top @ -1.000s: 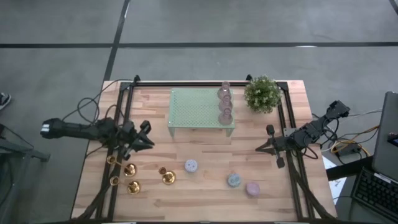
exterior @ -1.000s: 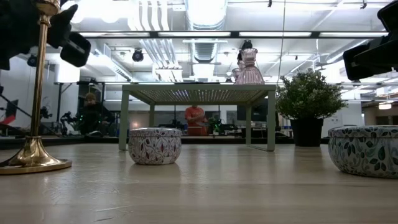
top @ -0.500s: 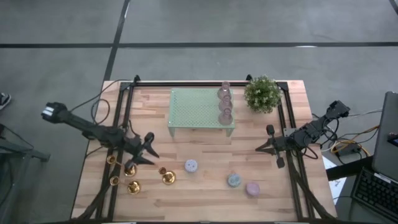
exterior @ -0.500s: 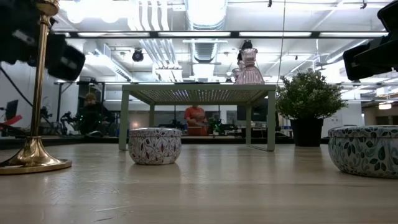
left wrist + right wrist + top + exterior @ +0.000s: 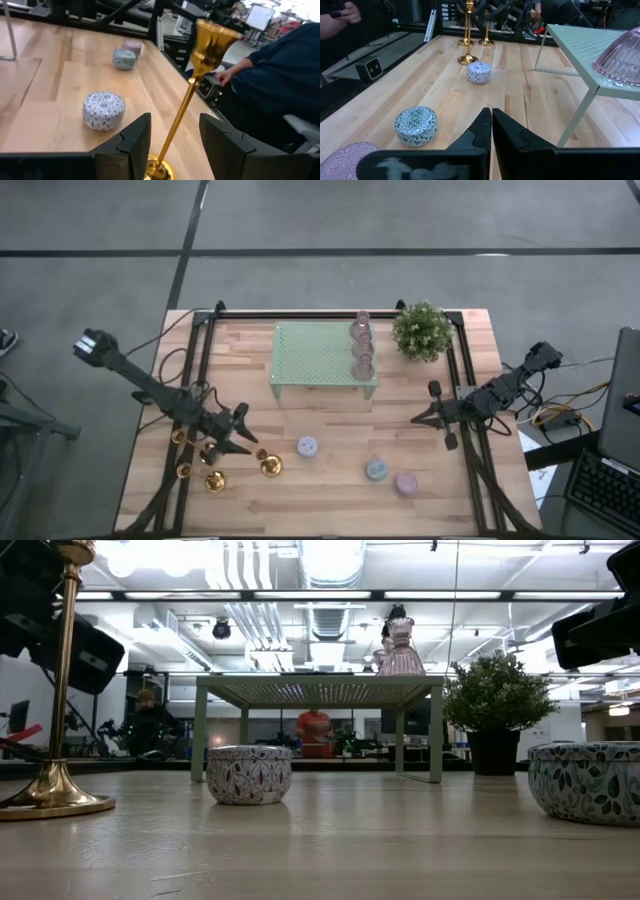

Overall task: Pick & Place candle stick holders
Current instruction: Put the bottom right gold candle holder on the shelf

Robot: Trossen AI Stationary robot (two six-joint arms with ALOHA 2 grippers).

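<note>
Left hand (image 5: 172,140), fingers parted, is just short of an upright brass candle stick holder (image 5: 192,85) on the bench (image 5: 60,85); right hand (image 5: 491,131) closed, empty.

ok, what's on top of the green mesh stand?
Pink glass pieces sit in a row along the green mesh stand's right edge; the rest is bare. Their exact shapes can't be told.

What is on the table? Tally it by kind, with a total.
Shiny gold metal candle stick holders: 3
Squat round patterned candles: 3
Pink ribbed glass vases, on the shelf: 3
Pale green perforated metal shelf: 1
Small potted green plant: 1
Total: 11
</note>
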